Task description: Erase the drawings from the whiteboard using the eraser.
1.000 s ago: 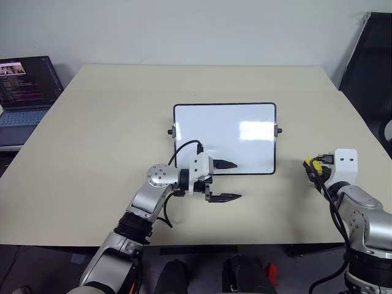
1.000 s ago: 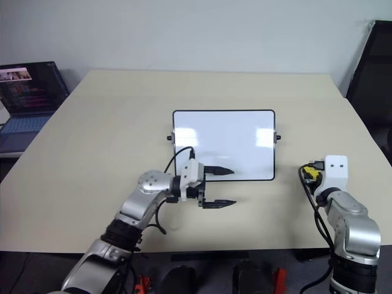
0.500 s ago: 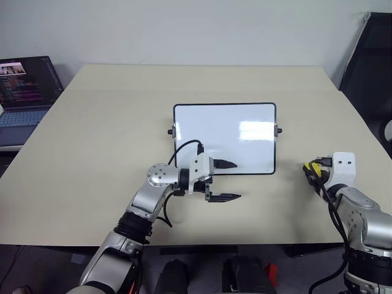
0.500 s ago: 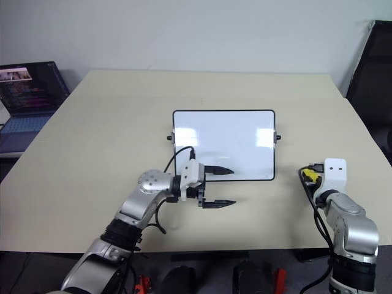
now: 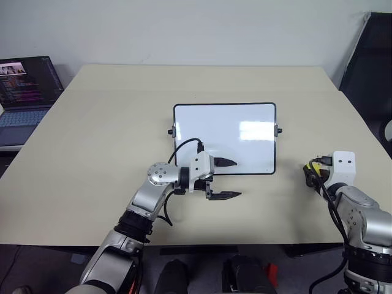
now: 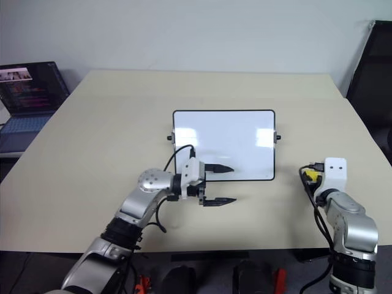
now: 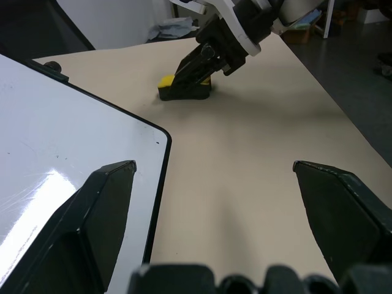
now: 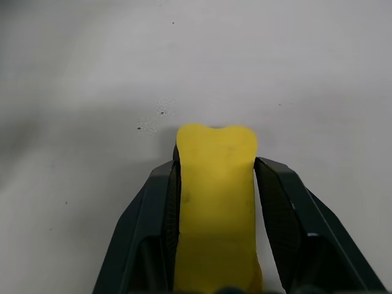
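Observation:
The whiteboard (image 5: 239, 131) lies flat at the middle of the table, and its visible surface is plain white; the drawings are out of view. My left gripper (image 5: 228, 179) is open at the board's near edge, one finger (image 5: 225, 163) over the board and the other (image 5: 225, 196) over the table. The same board corner (image 7: 92, 141) lies beside that gripper (image 7: 214, 165) in the left wrist view. My right gripper (image 5: 312, 169) is shut on the yellow eraser (image 8: 215, 202), low at the table to the right of the board. The eraser (image 7: 166, 81) appears to rest on the tabletop.
The beige table (image 5: 110, 122) stretches wide around the board. An open laptop (image 5: 24, 92) stands beyond the table's far left corner. A dark upright object (image 5: 367, 61) stands past the right edge.

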`<action>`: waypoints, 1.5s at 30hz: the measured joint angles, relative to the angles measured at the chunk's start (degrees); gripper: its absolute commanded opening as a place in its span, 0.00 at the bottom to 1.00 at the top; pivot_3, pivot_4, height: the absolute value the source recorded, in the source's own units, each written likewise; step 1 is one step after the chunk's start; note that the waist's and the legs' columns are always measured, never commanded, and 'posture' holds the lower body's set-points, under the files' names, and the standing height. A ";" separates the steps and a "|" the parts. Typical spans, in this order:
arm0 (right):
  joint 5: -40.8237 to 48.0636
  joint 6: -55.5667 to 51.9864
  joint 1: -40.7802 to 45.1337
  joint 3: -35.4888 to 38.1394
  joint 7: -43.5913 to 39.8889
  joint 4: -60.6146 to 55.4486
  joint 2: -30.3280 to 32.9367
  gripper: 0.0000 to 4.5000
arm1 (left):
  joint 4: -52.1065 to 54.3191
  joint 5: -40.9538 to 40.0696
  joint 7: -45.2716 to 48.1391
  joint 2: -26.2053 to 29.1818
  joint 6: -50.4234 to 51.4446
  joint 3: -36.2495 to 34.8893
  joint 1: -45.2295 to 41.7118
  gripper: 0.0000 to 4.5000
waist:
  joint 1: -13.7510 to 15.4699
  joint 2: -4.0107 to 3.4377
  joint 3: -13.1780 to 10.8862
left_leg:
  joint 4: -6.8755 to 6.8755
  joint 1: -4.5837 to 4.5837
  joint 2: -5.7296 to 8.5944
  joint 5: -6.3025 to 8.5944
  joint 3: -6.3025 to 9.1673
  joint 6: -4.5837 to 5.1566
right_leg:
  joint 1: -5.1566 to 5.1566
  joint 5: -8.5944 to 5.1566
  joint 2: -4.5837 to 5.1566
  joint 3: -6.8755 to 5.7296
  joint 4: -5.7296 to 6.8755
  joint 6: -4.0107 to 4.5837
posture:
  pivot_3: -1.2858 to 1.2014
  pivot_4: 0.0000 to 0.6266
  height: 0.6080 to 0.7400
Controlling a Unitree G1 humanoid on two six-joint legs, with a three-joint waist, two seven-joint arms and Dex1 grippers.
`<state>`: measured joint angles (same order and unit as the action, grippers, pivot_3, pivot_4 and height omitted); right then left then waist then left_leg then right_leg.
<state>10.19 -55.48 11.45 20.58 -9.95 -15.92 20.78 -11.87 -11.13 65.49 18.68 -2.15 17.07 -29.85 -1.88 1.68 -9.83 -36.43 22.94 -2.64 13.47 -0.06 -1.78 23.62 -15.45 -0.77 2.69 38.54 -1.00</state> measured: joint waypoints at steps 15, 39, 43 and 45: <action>0.65 -0.16 0.05 0.04 1.14 -2.33 -0.53 0.99 | 2.42 -0.18 -1.14 1.17 2.92 -0.07 1.35 1.00 | 0.02 0.00 0.00 | -0.03 0.00 -0.01 0.00 0.01 0.00 | 0.00 0.00 -0.01 0.00 0.03 0.00 | 0.52 0.24 1.00; 3.60 26.61 -27.19 0.04 -0.56 -21.90 -14.70 0.99 | 30.44 5.81 -46.73 -8.14 15.59 -17.02 31.80 1.00 | 0.02 -0.02 0.02 | -0.05 -0.27 -0.09 0.00 0.03 -0.01 | -0.21 -0.07 0.15 0.09 0.11 0.01 | 0.52 0.24 1.00; 1.83 33.92 -29.90 -3.11 -0.75 -21.65 -15.85 0.99 | 32.31 8.48 -52.48 -10.79 14.65 -17.29 37.05 1.00 | -0.01 -0.01 0.02 | -0.05 -0.29 -0.08 0.01 0.00 -0.02 | -0.20 -0.28 0.15 0.14 0.10 0.38 | 0.52 0.24 1.00; 0.79 36.16 -31.22 -4.85 -0.06 -21.20 -16.72 0.99 | 33.15 9.49 -54.36 -12.02 14.18 -17.03 39.02 1.00 | 0.07 0.00 0.02 | -0.04 -0.24 -0.08 0.01 0.05 -0.02 | -0.18 -0.32 0.16 0.18 0.09 0.44 | 0.52 0.24 1.00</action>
<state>10.98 -19.32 -19.78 15.73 -10.01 -37.11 4.07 21.28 -1.64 11.13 6.65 12.03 0.05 9.17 -1.81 1.68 -9.81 -36.47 22.71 -2.71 13.48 -0.01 -1.80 23.44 -15.77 -0.61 2.86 38.63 -0.56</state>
